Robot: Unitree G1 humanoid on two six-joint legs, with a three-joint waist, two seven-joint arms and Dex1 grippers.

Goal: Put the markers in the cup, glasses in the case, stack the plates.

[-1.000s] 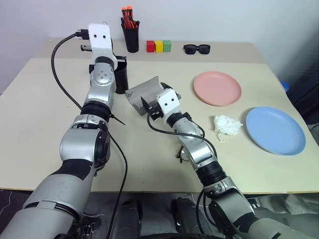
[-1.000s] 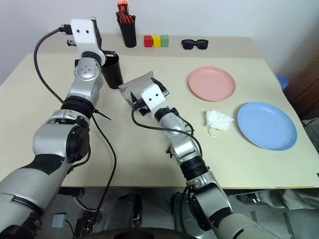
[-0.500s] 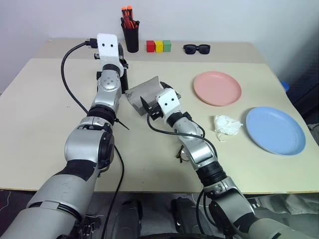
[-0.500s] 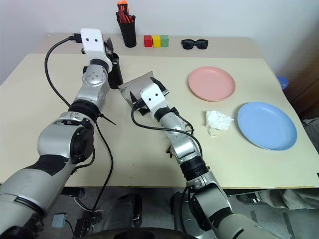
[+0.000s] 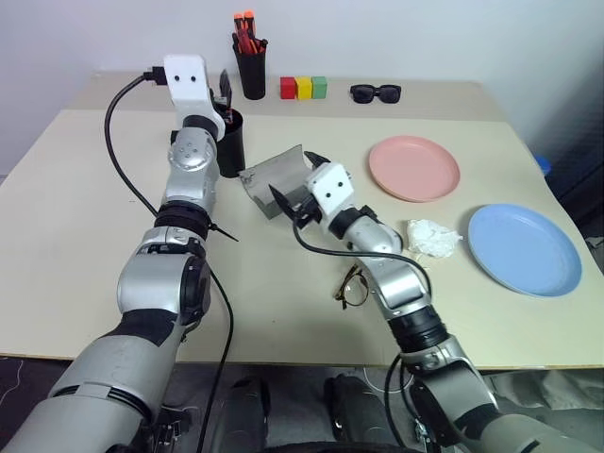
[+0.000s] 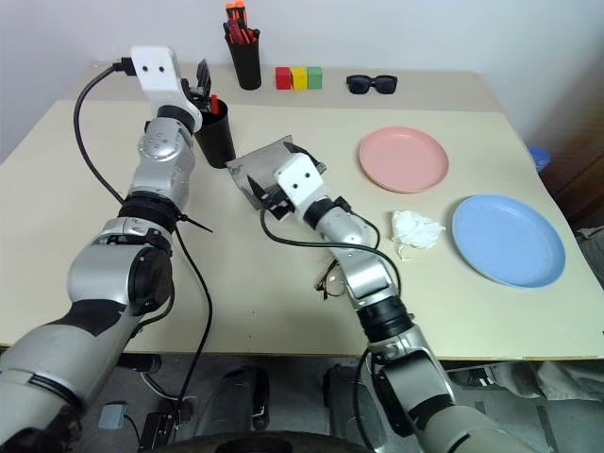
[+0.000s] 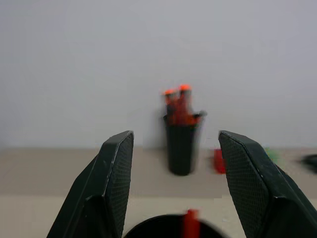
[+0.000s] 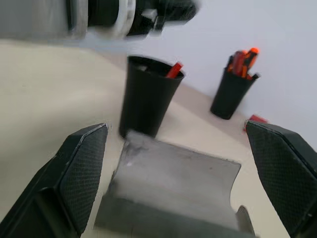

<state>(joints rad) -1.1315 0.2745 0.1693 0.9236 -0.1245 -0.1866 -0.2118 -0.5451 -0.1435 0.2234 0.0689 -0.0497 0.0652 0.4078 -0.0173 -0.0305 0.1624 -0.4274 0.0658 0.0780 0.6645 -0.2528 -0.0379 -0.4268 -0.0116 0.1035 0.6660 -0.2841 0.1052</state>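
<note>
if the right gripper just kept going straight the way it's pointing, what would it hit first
Most likely the open grey case, lying right in front of the open right gripper and spanning the gap between its fingers. The black cup with a red-capped marker stands beyond it. How near the case is remains unclear.

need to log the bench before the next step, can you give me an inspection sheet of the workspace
surface: beige table, no spills seen
job's things: red-capped marker stands in black cup; grey case open; glasses on table by right arm; pink plate and blue plate apart, unstacked
clutter: crumpled tissue, pen holder, three coloured blocks, sunglasses
grippers: left tool open above cup; right tool open, facing case
cables: black cable loops beside left arm
surroundings: plain white wall
</note>
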